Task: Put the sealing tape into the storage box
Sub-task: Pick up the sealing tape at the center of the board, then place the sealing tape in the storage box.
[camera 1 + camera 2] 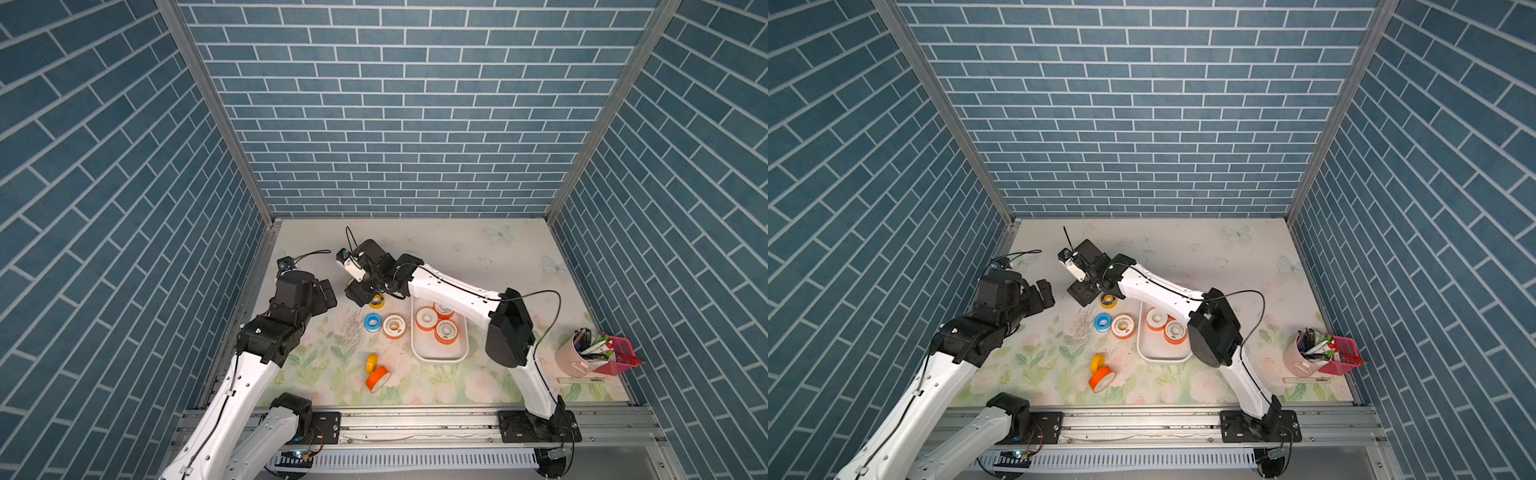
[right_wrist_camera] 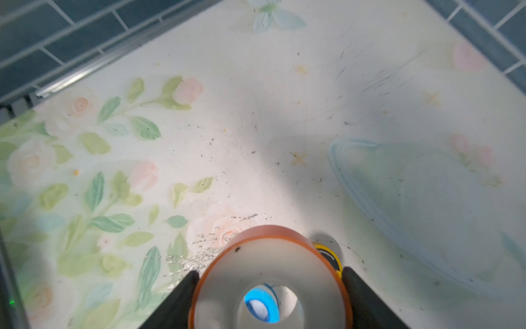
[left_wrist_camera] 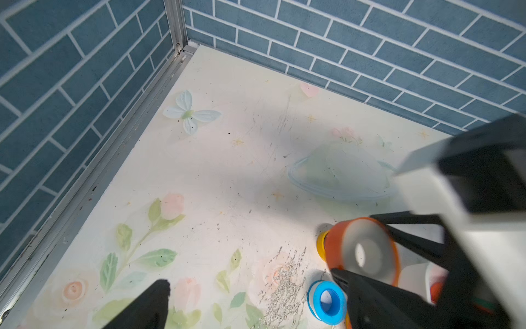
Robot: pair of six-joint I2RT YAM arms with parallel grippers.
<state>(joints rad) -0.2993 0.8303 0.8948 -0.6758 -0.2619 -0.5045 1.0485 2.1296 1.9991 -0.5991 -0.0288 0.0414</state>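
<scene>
Between the fingers of the right hand [image 2: 269, 275], apparently lifted off the bench [image 1: 478, 257], sits an orange-rimmed spool of sealing tape [image 3: 361, 250]. The hand pinches it across the rim, one finger on each side. Its white face is tilted up toward the wrist, and the blue spool [image 1: 372, 322] shows through its centre hole.

A yellow spool [image 1: 377, 301] lies flat just beside it. Nearer the robot, another orange-rimmed spool [image 1: 394, 326] lies touching or nearly touching the blue one. Two more spools, a yellow one [image 1: 372, 363] and an orange one [image 1: 377, 379], stand on edge nearer the front rail.

The storage box [image 1: 439, 351] lies to the robot's right of the loaded hand and a little nearer the robot. Three orange spools crowd its far end, while its near end is bare. The right forearm crosses above the far end of the box, so I judge the carry to be a short pull back and to the right, with the bare near end the better place to drop it.

The left hand [image 1: 1045, 294] hangs spread wide and empty on the far side of the spools from the box, so the right arm is the nearer one.
</scene>
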